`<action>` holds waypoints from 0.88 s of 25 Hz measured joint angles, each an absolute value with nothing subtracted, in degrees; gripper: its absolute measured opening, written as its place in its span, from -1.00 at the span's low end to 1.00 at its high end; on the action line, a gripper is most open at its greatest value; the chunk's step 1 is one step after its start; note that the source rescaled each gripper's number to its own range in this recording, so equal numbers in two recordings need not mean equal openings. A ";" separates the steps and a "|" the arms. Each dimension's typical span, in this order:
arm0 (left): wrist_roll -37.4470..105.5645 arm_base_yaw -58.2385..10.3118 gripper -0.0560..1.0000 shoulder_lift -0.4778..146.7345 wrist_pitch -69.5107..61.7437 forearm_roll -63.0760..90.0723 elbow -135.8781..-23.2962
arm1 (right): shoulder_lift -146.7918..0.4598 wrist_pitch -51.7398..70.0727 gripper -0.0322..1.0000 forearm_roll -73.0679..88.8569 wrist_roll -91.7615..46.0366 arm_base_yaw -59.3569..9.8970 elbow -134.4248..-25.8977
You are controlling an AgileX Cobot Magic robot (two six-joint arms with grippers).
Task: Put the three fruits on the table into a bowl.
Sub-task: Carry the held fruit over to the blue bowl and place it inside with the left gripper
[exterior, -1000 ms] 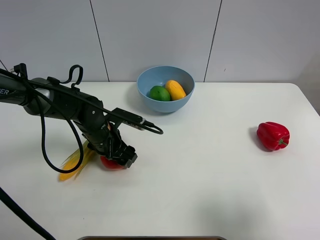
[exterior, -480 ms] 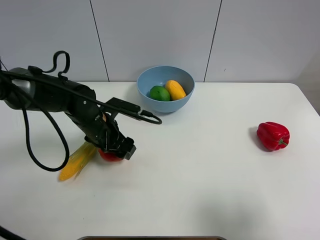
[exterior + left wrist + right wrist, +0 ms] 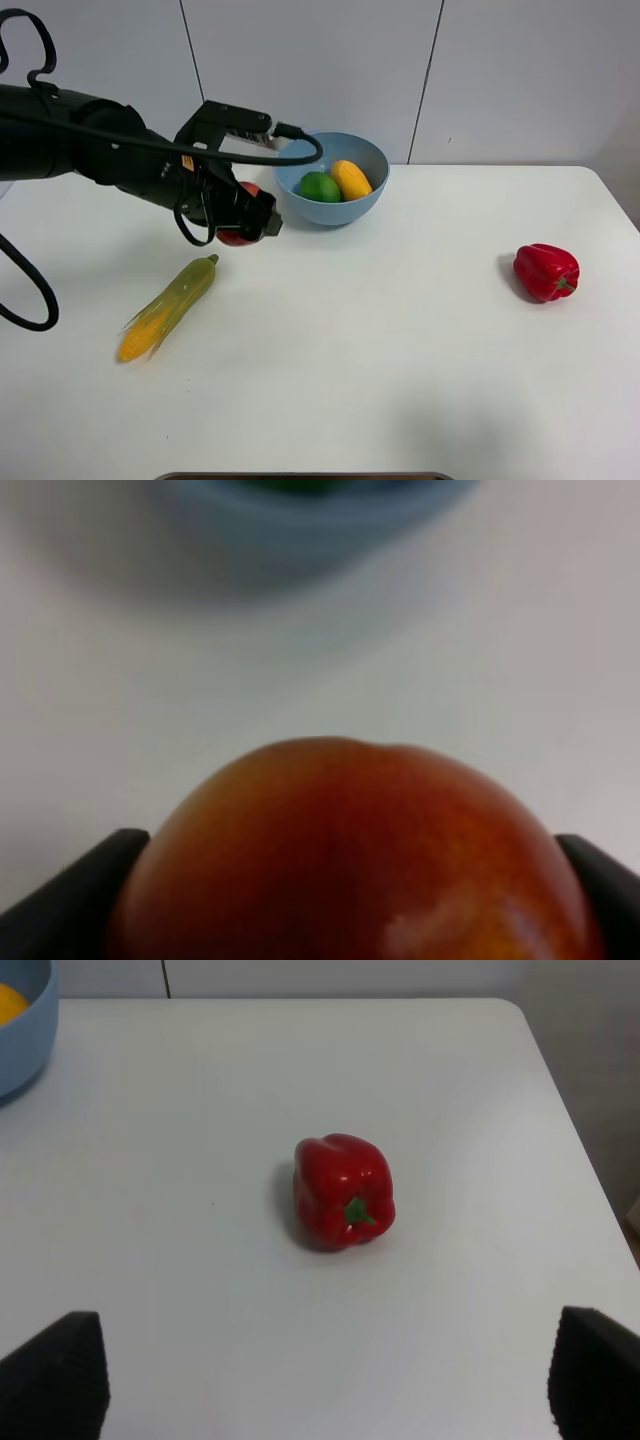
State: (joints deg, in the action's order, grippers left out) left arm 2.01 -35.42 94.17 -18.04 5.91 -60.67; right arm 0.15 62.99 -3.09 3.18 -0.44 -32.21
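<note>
My left gripper [image 3: 243, 218] is shut on the red apple [image 3: 235, 236] and holds it in the air just left of the light-blue bowl [image 3: 368, 150]. The apple fills the left wrist view [image 3: 345, 855] between the two black fingers [image 3: 70, 900], with the blurred bowl [image 3: 310, 525] beyond it. The green lime [image 3: 320, 186] and the yellow-orange mango [image 3: 351, 179] lie in the bowl. My right gripper [image 3: 320, 1400] is open; only its fingertips [image 3: 55, 1370] show, over the white table [image 3: 200, 1110]. It is out of the exterior view.
A red bell pepper [image 3: 546, 271] lies at the right of the table, also in the right wrist view [image 3: 343, 1203]. A green-husked corn cob [image 3: 168, 306] lies at the front left. The bowl's rim [image 3: 22, 1030] shows in the right wrist view.
My left gripper has lifted the apple off the table beside the corn cob and carried it up and back toward the bowl. The corn cob now lies uncovered.
</note>
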 joint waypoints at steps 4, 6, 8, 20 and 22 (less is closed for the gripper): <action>2.89 -35.42 -0.87 94.17 -15.39 4.76 -64.62 | 0.15 62.99 0.95 -3.09 3.18 -0.44 -32.21; 3.11 -35.42 -0.87 94.17 -12.83 3.66 -65.76 | 0.15 62.99 0.95 -3.09 3.18 -0.44 -32.21; 3.18 -35.42 -0.87 94.30 -10.35 3.13 -66.43 | 0.15 62.99 0.95 -3.09 3.18 -0.44 -32.21; 5.01 -35.42 -0.87 105.37 -6.67 0.85 -76.91 | 0.15 62.99 0.95 -3.09 3.18 -0.44 -32.21; 5.01 -35.42 -0.87 107.26 -5.37 0.67 -78.71 | 0.15 62.99 0.95 -3.09 3.18 -0.44 -32.21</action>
